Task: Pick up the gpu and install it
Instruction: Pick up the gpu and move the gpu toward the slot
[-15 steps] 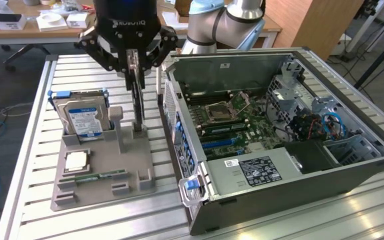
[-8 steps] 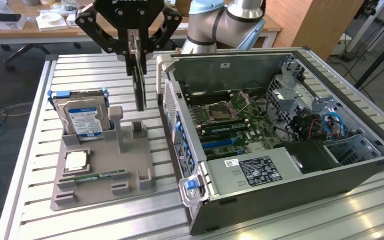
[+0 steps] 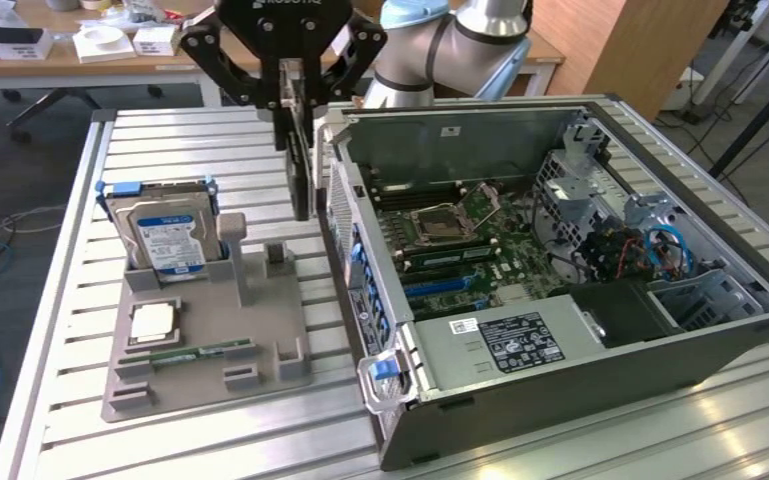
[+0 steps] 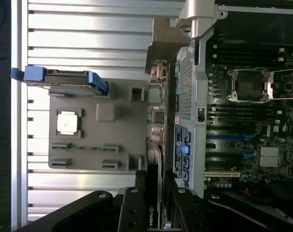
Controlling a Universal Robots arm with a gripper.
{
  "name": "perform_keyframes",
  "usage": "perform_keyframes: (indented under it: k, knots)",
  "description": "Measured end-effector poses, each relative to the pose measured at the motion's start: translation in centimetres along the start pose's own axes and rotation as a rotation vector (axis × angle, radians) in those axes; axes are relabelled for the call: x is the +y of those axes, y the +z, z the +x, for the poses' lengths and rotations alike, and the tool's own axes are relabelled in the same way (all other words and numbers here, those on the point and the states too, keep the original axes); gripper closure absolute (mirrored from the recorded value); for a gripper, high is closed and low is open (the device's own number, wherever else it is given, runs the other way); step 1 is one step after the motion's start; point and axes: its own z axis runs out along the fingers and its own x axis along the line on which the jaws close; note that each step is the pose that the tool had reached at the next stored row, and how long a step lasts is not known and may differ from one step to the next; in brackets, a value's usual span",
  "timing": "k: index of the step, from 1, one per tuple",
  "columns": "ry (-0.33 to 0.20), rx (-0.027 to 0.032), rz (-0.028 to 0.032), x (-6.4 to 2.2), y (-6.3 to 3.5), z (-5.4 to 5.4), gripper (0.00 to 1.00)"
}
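Exterior view | gripper (image 3: pixel 299 112) holds gpu (image 3: pixel 303 182) | hard drive (image 3: pixel 165 236) label blue-white, unreadable

Tool (image 3: pixel 300 120) top off-frame; upper edge of gpu (image 3: pixel 301 180) behind fingers (image 3: pixel 285 110).

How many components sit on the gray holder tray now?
3 on the tray: hard drive upright at the far end, processor chip flat in the middle, green memory stick lying nearer the front. The gpu is off it, gripped by the tool.
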Motion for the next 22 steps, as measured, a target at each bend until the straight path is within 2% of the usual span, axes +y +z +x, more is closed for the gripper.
perform_keyframes:
  k: [22]
  knots:
    - [0.000, 0.0000, 0.0000, -0.01, 0.13, -5.9, 0.74]
